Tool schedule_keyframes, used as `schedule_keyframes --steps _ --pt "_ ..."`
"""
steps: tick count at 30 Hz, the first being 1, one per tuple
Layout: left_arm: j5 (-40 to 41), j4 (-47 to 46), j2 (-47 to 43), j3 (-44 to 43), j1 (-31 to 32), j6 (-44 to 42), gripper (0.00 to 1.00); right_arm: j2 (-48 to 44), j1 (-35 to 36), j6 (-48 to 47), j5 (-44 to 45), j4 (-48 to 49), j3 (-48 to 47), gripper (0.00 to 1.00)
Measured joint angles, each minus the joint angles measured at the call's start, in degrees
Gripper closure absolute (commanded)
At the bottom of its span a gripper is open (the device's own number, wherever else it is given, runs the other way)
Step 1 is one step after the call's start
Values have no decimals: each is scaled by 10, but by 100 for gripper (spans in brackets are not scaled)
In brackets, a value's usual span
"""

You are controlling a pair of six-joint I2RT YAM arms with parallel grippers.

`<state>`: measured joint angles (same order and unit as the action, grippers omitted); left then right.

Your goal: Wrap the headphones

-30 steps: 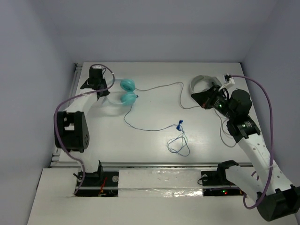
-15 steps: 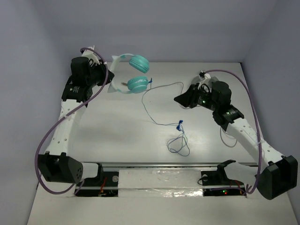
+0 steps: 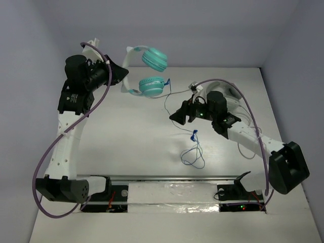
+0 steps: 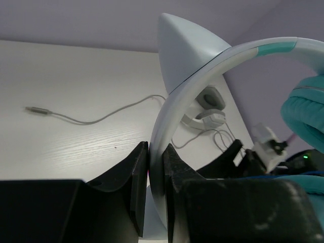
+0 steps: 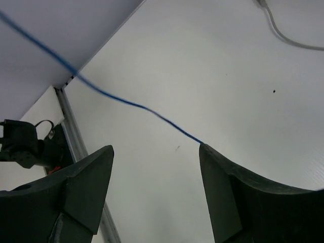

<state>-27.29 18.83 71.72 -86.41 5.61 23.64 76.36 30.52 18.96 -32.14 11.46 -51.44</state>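
Headphones (image 3: 153, 86) aloft, headband (image 4: 202, 71) pinched in left hand (image 4: 156, 167); right hand (image 5: 157, 152) spread, blue cable (image 5: 126, 103) seen across its gap.

White table (image 3: 126, 142) with a spare grey-white headset (image 4: 208, 98)
The headset lies flat toward the table's far right side, only partly seen from above. Its grey cable (image 4: 91, 122) trails loosely across the tabletop to a plug (image 4: 36, 110).
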Motion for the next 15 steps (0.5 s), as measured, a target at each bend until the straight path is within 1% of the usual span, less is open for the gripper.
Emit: schedule_keyframes --steps 6,10,15 --pt "-30 -12 -3 -3 0 24 100 50 2 3 -2 42 24 28" --pt "-40 -14 -3 -17 0 35 100 71 3 4 -2 74 28 31" --pt "-56 -23 -3 -53 0 51 100 100 3 14 4 120 55 36"
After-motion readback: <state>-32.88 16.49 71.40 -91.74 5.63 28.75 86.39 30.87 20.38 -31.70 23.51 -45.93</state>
